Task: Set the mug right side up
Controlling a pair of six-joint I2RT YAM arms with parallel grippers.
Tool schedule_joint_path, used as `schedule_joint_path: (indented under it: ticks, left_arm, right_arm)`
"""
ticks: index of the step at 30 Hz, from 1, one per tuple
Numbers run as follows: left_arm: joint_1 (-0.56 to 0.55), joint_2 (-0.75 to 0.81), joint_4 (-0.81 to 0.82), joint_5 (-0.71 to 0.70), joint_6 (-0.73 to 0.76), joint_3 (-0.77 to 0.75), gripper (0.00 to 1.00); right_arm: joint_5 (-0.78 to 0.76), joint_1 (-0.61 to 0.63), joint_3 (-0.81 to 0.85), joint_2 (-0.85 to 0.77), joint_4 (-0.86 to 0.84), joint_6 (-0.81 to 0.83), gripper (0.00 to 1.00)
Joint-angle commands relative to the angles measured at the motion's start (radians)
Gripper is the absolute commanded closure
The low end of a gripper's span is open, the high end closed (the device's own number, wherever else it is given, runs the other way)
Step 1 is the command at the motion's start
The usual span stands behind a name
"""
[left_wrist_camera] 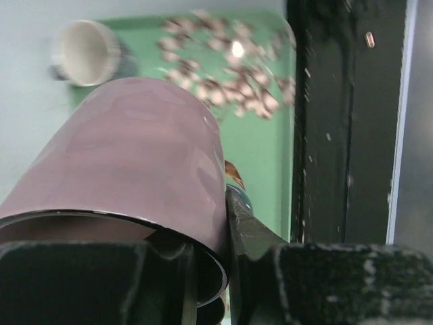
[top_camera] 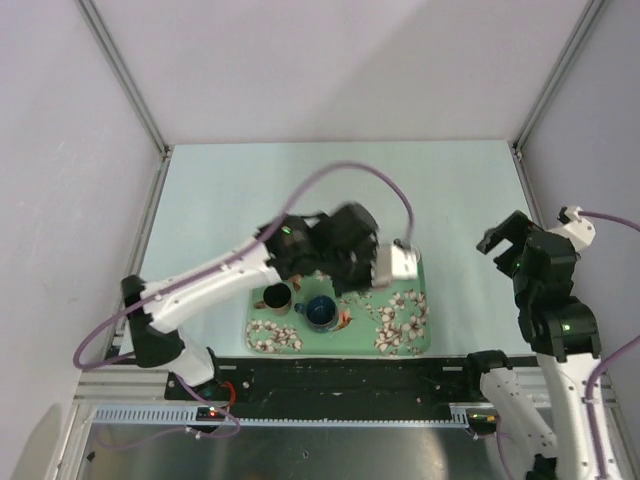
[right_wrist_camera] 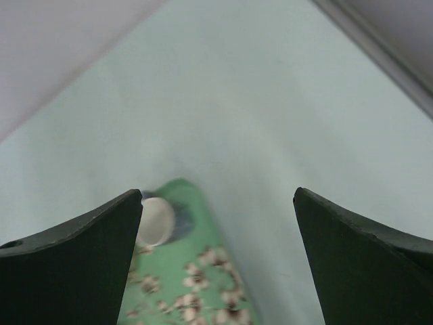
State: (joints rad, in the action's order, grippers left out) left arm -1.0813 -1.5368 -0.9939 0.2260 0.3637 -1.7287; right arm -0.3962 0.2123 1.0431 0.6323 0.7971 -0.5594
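Left gripper [left_wrist_camera: 218,265] clenched on rim of mauve mug [left_wrist_camera: 128,156], which juts forward from its fingers, tilted above green floral tray [left_wrist_camera: 270,149]. Right gripper [right_wrist_camera: 218,196] splayed wide, grasping nothing; tray ahead and below it.

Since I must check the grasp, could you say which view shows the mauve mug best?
Left wrist: the mauve mug fills the frame, its rim pinched in the left gripper. Top external hides it beneath the left arm; right wrist misses it.

The mug [left_wrist_camera: 128,156] is glossy mauve. The tray [top_camera: 325,343] is green, scattered with white-and-brown blossoms. There is a deep blue cup [top_camera: 321,313] and a brown cup [top_camera: 277,296]. The worktop [top_camera: 340,190] is pale mint.
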Motion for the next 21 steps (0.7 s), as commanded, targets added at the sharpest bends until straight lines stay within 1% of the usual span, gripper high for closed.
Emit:
schedule_joint_path:
  ticks: [1,3,6,11,15,17,19,21]
  left_arm:
    - [-0.123,-0.066,-0.047,-0.071,0.285,0.053,1.00]
    - [-0.150,-0.126,-0.047,-0.055,0.310,0.071,1.00]
    - [-0.171,-0.197,-0.014,-0.038,0.335,0.112,1.00]
    - [-0.183,-0.276,0.087,-0.018,0.366,0.187,1.00]
    - [-0.197,-0.336,0.157,-0.101,0.390,0.235,1.00]
    - [-0.199,-0.352,0.188,-0.147,0.406,0.255,0.96]
    - [-0.199,-0.362,0.216,-0.181,0.417,0.269,0.89]
    - [-0.201,-0.369,0.236,-0.203,0.420,0.275,0.75]
  right_arm:
    - [0.086,-0.237,-0.088,0.017,0.122,0.105,0.01]
    - [0.186,-0.317,-0.114,0.020,0.089,0.119,0.00]
    - [0.264,-0.392,-0.133,0.037,0.051,0.132,0.01]
    - [0.302,-0.416,-0.139,0.053,0.038,0.163,0.01]
    - [0.310,-0.417,-0.149,0.033,0.035,0.179,0.00]
    - [0.325,-0.418,-0.157,0.020,0.026,0.186,0.00]
    - [0.331,-0.418,-0.166,0.012,0.017,0.188,0.01]
    - [0.333,-0.418,-0.177,0.014,0.009,0.189,0.01]
